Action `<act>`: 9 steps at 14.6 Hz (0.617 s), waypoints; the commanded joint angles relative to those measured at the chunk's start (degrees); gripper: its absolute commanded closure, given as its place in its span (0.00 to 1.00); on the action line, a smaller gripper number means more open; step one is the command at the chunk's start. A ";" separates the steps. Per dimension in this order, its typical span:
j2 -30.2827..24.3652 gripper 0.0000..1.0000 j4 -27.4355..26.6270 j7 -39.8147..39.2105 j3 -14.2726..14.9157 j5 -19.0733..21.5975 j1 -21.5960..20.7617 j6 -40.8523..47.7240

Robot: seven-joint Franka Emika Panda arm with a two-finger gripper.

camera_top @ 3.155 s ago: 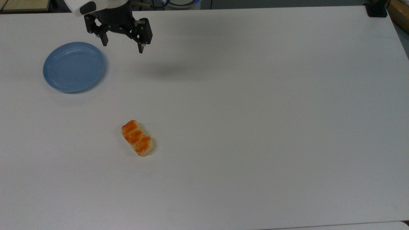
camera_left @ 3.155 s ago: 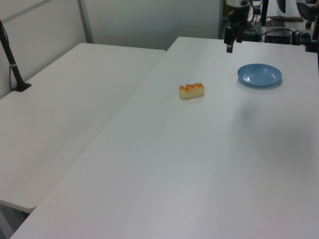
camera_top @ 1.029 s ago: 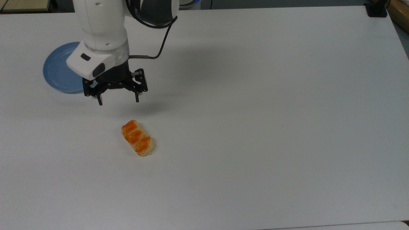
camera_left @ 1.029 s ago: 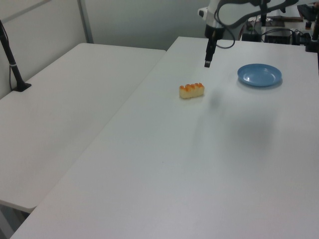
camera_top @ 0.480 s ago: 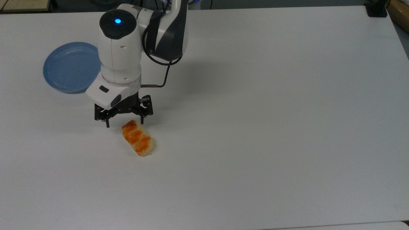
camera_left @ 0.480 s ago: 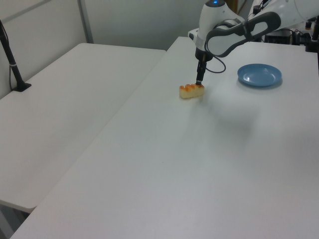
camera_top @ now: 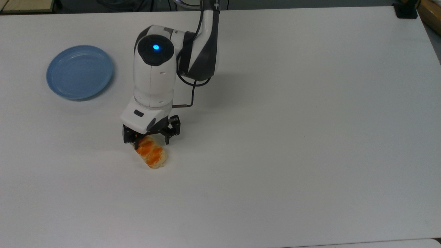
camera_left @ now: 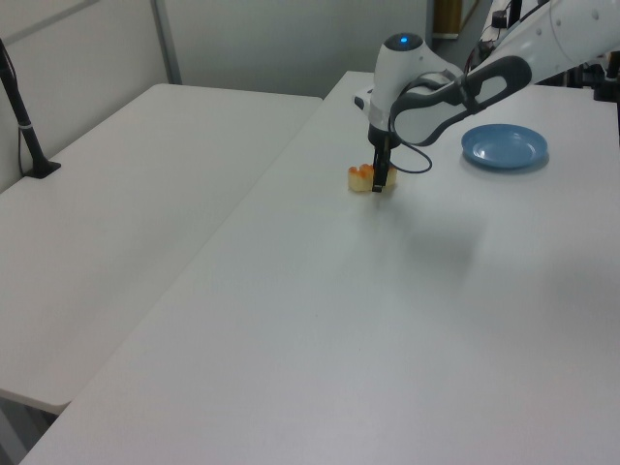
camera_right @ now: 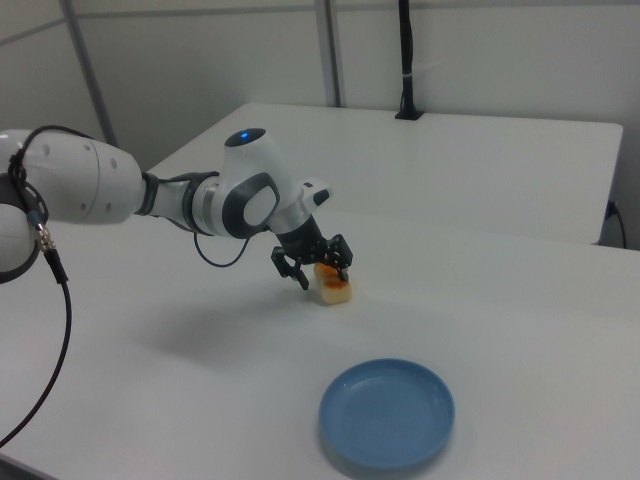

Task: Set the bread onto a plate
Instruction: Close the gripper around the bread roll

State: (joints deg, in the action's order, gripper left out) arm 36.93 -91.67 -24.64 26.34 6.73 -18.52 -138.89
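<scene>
One end effector [camera_top: 149, 139] hung low over the white desk [camera_top: 293, 120], its two black fingers spread apart and set on either side of the upper end of the bread [camera_top: 152, 155] as the top view showed it. Whether the fingertips touched the roll could not be told; the jaws stood wide and unclenched, with nothing lifted. The bread lay flat on the desk, an oblong roll with pale sides and a glossy orange-brown braided top, its long axis running diagonally from the top view's upper left to lower right. Most of its length stuck out below the end effector in the top view.

In the left view the end effector [camera_left: 379, 180] came straight down onto the bread [camera_left: 360, 177], hiding the roll's right part. In the right view the spread fingers of the end effector [camera_right: 322, 270] flanked the bread [camera_right: 333, 287], which sat just beneath them.

The round light-blue plate [camera_top: 80, 72] rested bare on the desk, well apart from the bread, toward the top view's upper left. In the left view the plate [camera_left: 504, 147] sat to the right of the arm; in the right view the plate [camera_right: 387, 414] lay nearer the camera than the bread.

A blue light glowed on the white arm [camera_top: 154, 74] above the wrist.
</scene>
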 commanded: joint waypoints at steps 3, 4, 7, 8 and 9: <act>2.36 0.40 3.34 0.65 1.52 1.27 -0.55 -1.03; 2.36 0.43 3.34 0.39 1.79 1.18 -0.55 -1.03; 1.13 0.57 3.34 0.03 1.87 0.92 -0.72 -1.03; 0.43 0.61 3.34 0.03 1.88 0.74 -0.81 -0.95; -0.19 0.63 3.25 0.03 1.88 0.48 -0.81 -0.95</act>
State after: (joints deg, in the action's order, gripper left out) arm 38.20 -88.46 -24.37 27.14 6.73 -18.32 -139.72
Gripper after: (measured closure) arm 0.568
